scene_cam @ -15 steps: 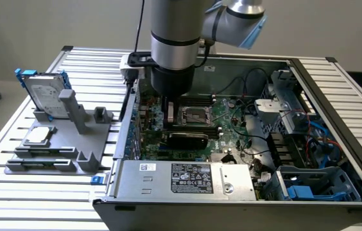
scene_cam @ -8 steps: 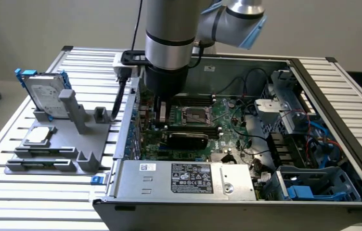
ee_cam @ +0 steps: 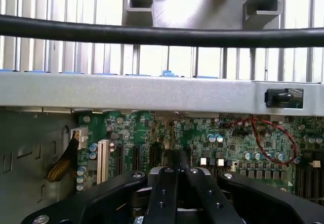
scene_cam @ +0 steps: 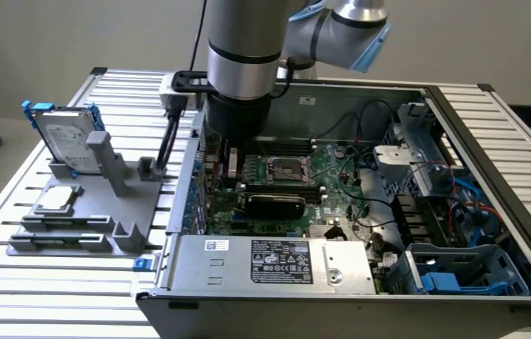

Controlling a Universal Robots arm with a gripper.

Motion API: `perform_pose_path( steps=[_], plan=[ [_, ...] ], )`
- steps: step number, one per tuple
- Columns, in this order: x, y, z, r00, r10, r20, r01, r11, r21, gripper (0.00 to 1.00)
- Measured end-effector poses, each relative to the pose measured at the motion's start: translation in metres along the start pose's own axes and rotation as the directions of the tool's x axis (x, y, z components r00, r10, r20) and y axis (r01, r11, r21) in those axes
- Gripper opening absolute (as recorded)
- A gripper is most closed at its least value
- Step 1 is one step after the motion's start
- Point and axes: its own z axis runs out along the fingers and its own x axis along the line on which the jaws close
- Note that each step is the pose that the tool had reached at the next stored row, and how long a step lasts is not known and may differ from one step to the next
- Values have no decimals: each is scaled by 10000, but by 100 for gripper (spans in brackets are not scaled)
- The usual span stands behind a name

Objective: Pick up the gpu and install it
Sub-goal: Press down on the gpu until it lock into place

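Gripper (ee_cam: 177,183) positioned over the green motherboard (ee_cam: 228,140), its black fingers (ee_cam: 163,193) drawn together at the tips. 1 silver chassis wall (ee_cam: 126,91) crosses ahead. 1 black cable (ee_cam: 152,36) runs above it; grey holder (ee_cam: 202,4) beyond.

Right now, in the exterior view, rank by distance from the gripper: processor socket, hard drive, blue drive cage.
From the gripper:
1. processor socket, beside it inside the case.
2. hard drive, outside, exterior view's left.
3. blue drive cage, far corner, exterior view's right.
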Motion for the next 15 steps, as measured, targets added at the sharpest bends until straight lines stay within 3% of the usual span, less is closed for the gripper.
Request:
perform_pose_path(
  steps=[4, 12, 15],
  plan=[
    [-1, 23, -21, 9999, 14, -131, -14, 10000, -22, 11],
    [-2, 61, -77, 9995, 33, -306, -35, 10000, -68, 11],
    [-2, 76, -78, 9990, 46, -438, -51, 9999, -105, 11]
  ],
)
